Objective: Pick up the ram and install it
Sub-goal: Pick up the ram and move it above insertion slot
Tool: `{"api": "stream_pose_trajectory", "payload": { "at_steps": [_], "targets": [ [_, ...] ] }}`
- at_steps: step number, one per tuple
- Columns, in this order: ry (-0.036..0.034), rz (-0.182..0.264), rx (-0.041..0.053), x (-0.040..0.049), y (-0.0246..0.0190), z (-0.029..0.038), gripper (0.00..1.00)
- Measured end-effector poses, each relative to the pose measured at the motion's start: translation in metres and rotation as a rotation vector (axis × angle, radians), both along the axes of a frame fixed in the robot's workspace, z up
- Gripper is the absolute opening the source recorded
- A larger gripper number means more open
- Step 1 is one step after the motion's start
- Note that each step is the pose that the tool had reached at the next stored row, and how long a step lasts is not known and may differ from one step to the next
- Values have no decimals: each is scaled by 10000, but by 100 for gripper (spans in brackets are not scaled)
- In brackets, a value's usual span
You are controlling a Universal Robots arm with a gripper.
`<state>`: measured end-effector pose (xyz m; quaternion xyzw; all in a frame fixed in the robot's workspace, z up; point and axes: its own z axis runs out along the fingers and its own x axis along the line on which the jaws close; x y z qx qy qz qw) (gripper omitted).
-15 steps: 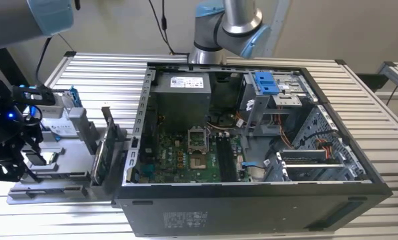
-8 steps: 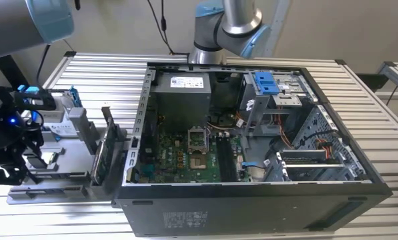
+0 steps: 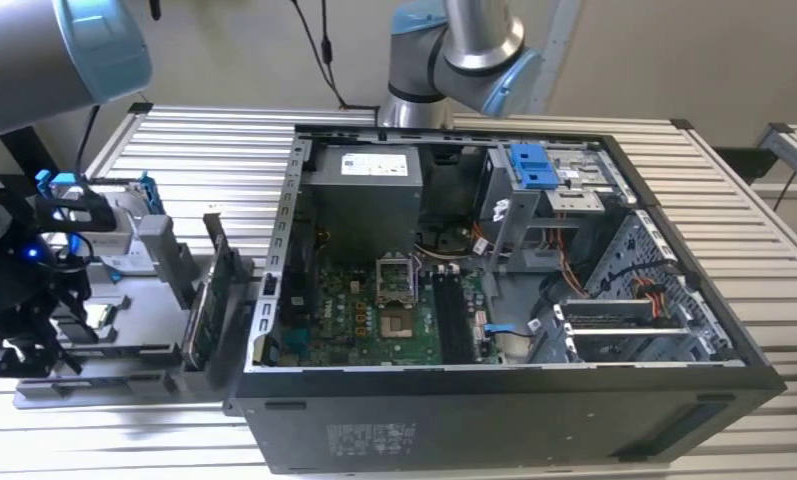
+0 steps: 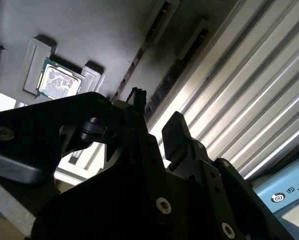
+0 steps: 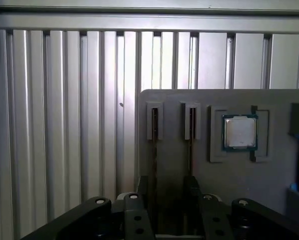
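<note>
Ram [image 5: 154, 145] stands on its long edge in a narrow slot of the grey tray [image 5: 269, 185], so that just its thin dark top edge faces up. I judge it is parked upright like that so two fingers can close on its flat faces and carry it in the pose a board socket wants. A second slot [image 5: 191, 145] runs parallel just beside it and also shows a dark line; I cannot tell whether that one holds a stick too. A chip [image 5: 239, 132] lies flat in its own recess near the slots, on the second slot's side.

The tray sits on the slatted table [image 3: 198, 140] at the exterior view's left, just beside the open case [image 3: 505, 400] in the middle of that frame, which makes for a short trip from tray to board. The board [image 3: 371, 320] lies flat on the case's floor, with long dark sockets [image 3: 449, 310] beside the processor seat.

The gripper [image 4: 157, 112] hangs over the tray with its fingers [image 4: 177, 127] spread and nothing between them; in the second wrist view, bright table slats show through the gap. In both wrist views the ram's dark edge runs toward that gap, so the fingers seem lined up along the stick near its end, and as far as I can tell they are not touching it. By my reading this is the approach, with the ram not yet picked up
</note>
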<state>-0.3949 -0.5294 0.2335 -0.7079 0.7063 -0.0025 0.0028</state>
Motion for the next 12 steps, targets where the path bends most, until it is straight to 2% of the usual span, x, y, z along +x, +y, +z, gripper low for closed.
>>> {"api": "stream_pose_trajectory", "payload": {
  "at_steps": [12],
  "targets": [
    [-53,163,1,-31,-18,-179,42]
  ]
}}
